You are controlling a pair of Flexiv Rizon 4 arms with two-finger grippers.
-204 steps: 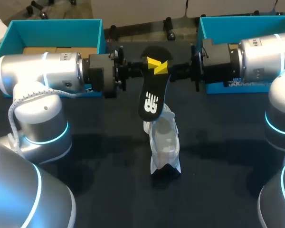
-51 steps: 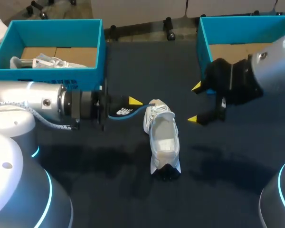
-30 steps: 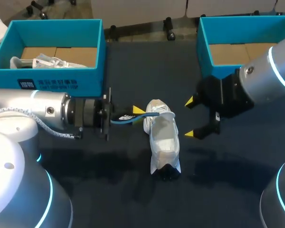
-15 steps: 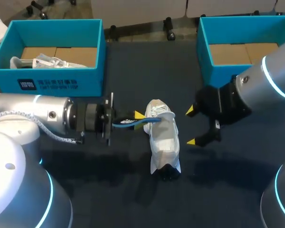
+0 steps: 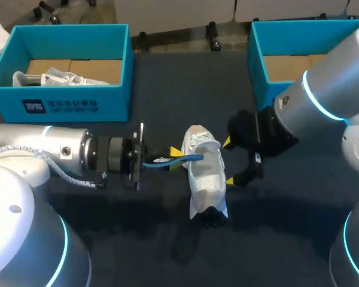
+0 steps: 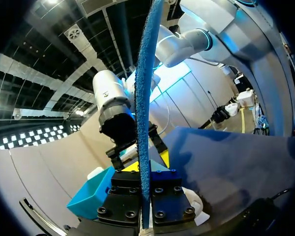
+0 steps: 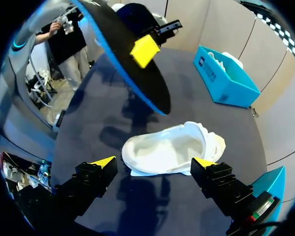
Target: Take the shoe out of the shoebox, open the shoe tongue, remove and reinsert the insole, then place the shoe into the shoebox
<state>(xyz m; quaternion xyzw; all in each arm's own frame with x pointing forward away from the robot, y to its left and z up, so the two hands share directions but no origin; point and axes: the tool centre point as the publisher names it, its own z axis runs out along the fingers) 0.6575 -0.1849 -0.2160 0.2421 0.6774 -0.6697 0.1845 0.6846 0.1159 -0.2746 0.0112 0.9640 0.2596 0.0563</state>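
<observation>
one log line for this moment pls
step: insole reinsert | left gripper: shut on insole, tip over shoe | right gripper: open beside shoe | shoe: on table

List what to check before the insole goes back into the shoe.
1. Left pincer shut on the insole: ok.
2. Shoe upright, opening facing up: ok.
3. Insole's free end over the shoe's opening: ok in the head view; its height above the shoe, cannot tell.
4. Right pincer gripping the shoe to steady it: not ok; open beside it.
5. Insole turned the right way round: cannot tell.
</observation>
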